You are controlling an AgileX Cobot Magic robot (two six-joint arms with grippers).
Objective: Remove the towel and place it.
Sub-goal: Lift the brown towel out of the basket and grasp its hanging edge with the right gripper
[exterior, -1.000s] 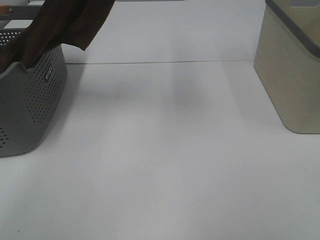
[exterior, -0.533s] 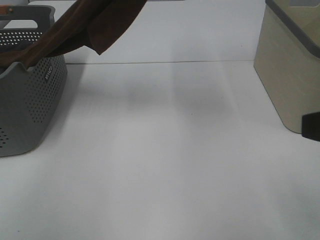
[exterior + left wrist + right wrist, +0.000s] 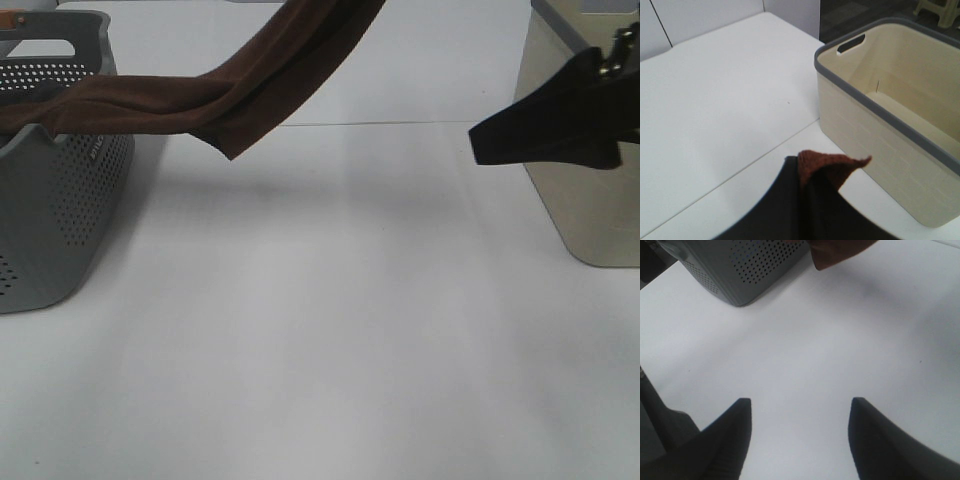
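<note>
We see one white table (image 3: 330,330). It is the biggest thing here. Most of its top is open room, from the front edge back to a thin line (image 3: 400,123) that runs across it.

There are two baskets, well apart, with the open room between them. The grey basket (image 3: 60,220) with little holes stands at the left edge of the high view and is cut off there. The tan basket (image 3: 580,200) with a grey rim stands at the right edge and is cut off at the top and side.

There is one brown towel (image 3: 270,85). One end lies over the grey basket's rim. The rest hangs in the air above the table, and one corner points down without touching it. The far end goes out past the top of the high view, so we cannot see it there.

There are two grippers. The left gripper (image 3: 804,192) is pinched closed on the towel, and a small brown bit sticks out past its fingers. It does not show in the high view. The right gripper (image 3: 800,401) has its fingers about half open with nothing between them. It hangs above the table in front of the tan basket, dark and blurry.
</note>
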